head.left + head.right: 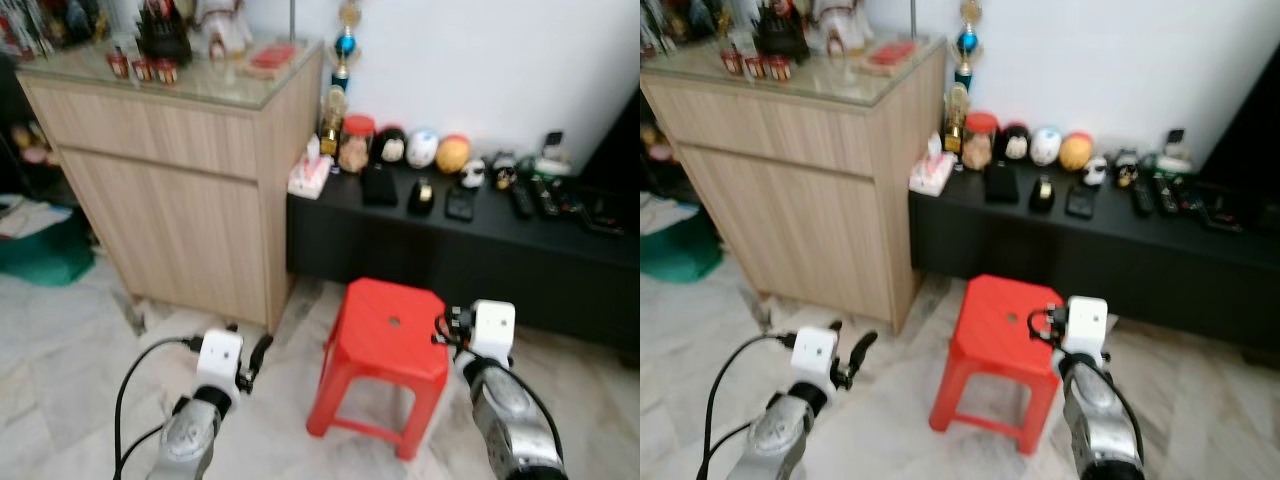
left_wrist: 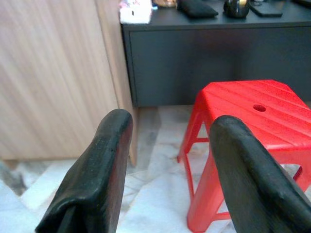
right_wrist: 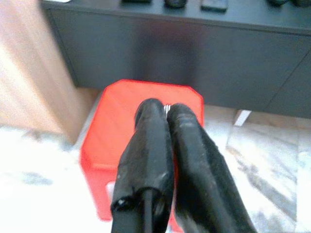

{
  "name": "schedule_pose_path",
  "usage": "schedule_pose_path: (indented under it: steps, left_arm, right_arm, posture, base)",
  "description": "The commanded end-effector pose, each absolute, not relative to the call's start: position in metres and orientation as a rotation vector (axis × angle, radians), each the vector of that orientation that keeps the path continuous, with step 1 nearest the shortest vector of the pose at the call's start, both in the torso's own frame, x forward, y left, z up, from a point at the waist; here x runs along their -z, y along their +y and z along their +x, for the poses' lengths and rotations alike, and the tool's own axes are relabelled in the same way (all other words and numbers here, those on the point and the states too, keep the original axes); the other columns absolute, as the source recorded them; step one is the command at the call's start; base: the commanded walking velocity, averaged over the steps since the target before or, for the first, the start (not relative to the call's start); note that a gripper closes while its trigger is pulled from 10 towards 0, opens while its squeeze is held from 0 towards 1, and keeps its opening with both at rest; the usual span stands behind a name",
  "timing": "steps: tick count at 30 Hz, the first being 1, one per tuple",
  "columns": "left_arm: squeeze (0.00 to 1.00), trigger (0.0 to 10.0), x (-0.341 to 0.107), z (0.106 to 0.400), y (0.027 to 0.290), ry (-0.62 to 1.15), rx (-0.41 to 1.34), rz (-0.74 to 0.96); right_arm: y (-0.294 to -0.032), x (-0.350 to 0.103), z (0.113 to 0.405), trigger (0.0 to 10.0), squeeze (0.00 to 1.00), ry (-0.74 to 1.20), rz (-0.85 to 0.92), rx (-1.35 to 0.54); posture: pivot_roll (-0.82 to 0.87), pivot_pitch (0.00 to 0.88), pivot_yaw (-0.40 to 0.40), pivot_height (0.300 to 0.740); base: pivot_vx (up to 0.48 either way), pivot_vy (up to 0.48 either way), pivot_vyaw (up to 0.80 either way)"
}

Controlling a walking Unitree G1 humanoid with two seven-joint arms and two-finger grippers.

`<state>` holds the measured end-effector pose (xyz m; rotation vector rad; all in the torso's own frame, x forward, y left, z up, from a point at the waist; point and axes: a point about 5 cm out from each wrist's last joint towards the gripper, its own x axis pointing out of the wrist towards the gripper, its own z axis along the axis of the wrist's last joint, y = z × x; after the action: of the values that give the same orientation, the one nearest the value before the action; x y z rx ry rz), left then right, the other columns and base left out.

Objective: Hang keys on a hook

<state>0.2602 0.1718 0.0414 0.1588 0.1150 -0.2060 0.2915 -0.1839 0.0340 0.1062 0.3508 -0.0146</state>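
My right gripper is shut, and a thin sliver of silver metal, seemingly part of the keys, peeks out between its fingertips. In the head views that gripper hovers at the right edge of a red plastic stool. My left gripper stands open with nothing between its fingers. It hangs low over the floor to the left of the stool, near the corner of the wooden cabinet.
A low black console runs along the white wall behind the stool and carries jars, a tissue box and remotes. The tall wooden cabinet has a cluttered glass top. A green bin sits at far left. Pale marble floor lies around the stool.
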Motion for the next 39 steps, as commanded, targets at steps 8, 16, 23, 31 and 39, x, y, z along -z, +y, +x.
schedule_pose_path:
  steps: [8, 16, 23, 31, 39]
  left_arm:
    - [0.0, 10.0, -0.06, 0.271, 0.173, 0.062, 0.214, 0.12]
    - [0.0, 10.0, -0.081, 0.271, 0.153, 0.021, 0.41, 0.152]
    - [0.0, 10.0, -0.097, 0.27, 0.141, 0.0, 0.538, 0.167]
    - [0.0, 10.0, -0.113, 0.27, 0.121, -0.009, 0.688, 0.211]
    - [0.0, 10.0, -0.118, 0.269, 0.12, 0.013, 0.757, 0.184]
  right_arm:
    - [-0.164, -0.063, 0.307, 10.0, 0.0, 0.326, 0.106, -0.184]
    - [-0.15, -0.09, 0.309, 10.0, 0.0, 0.286, 0.159, -0.363]
    - [-0.132, -0.113, 0.302, 10.0, 0.0, 0.28, 0.164, -0.576]
    - [-0.116, -0.129, 0.293, 10.0, 0.0, 0.301, 0.14, -0.726]
    - [-0.107, -0.131, 0.285, 10.0, 0.0, 0.349, 0.056, -0.841]
  posture:
    - [-0.03, 0.0, -0.08, 0.74]
    - [-0.03, 0.0, -0.081, 0.74]
    - [-0.02, 0.0, -0.08, 0.74]
    - [-0.02, 0.0, -0.071, 0.74]
    - [-0.01, 0.0, -0.073, 0.74]
  base:
    - [0.0, 0.0, 0.0]
    - [0.0, 0.0, 0.0]
    - [0.0, 0.0, 0.0]
    - [0.0, 0.0, 0.0]
    - [0.0, 0.0, 0.0]
